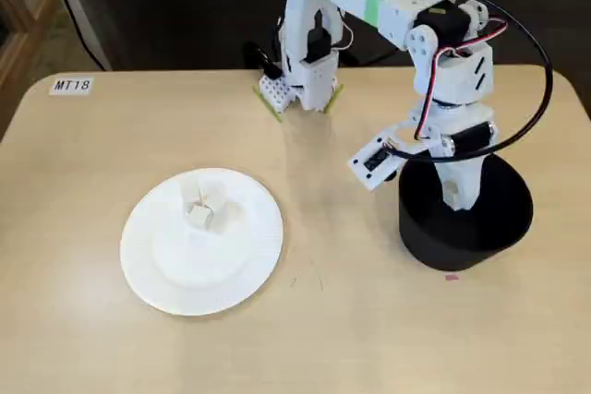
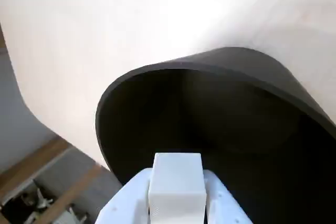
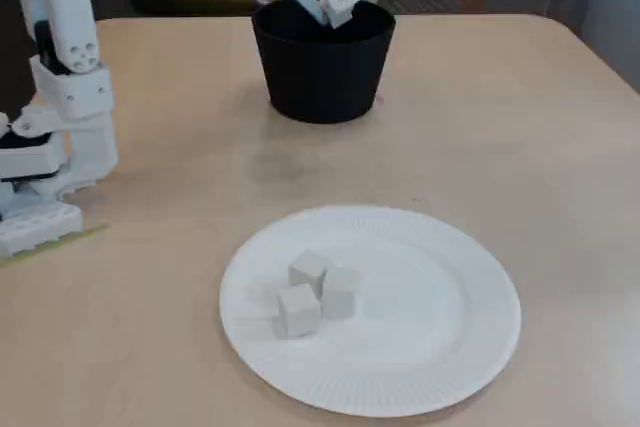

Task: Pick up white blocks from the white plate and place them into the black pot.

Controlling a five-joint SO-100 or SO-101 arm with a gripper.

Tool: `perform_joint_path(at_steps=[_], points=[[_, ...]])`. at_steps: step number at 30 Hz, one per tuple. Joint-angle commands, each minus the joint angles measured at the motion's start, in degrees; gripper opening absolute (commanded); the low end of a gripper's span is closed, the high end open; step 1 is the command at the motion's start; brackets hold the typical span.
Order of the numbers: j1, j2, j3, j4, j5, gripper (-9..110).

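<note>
Item: white plate (image 3: 440,347), round, ridged rim, on the worktop toward its left edge in a fixed view (image 1: 254,256). Contents: three white blocks (image 3: 318,292) clustered on the plate's left half in that fixed view, touching or nearly so; another in my grip.

Item: my tool (image 2: 178,203), lowered into the mouth of the black pot (image 1: 466,242). In the wrist view a white block-like piece shows between the fingers; it is a carried block, not part of the tool, so the fingers are partly open around it.

Item: black pot, straight-walled, toward the worktop's right edge, well apart from the plate.

Governing relation: the remaining blocks lie leftward across the worktop from my tool; I judge the next reach must travel that way.
</note>
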Motion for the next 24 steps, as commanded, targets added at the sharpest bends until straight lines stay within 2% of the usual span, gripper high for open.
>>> perform_joint_path(at_steps=[1,2,4,10,12,14,18,24], points=[[0.4,2.9,0.1,0.5,-0.1,6],[0.4,2.9,0.1,0.9,-0.4,15],[0.1,3.1,0.1,1.1,-1.8,22],[0.5,3.9,0.1,1.2,-2.5,26],[1.1,4.3,0.1,1.2,-2.2,16],[2.5,5.4,-0.4,2.5,-1.1,-2],[8.9,11.4,0.1,9.6,-3.1,-2],[28.6,15.9,0.8,23.6,-6.9,-2]])
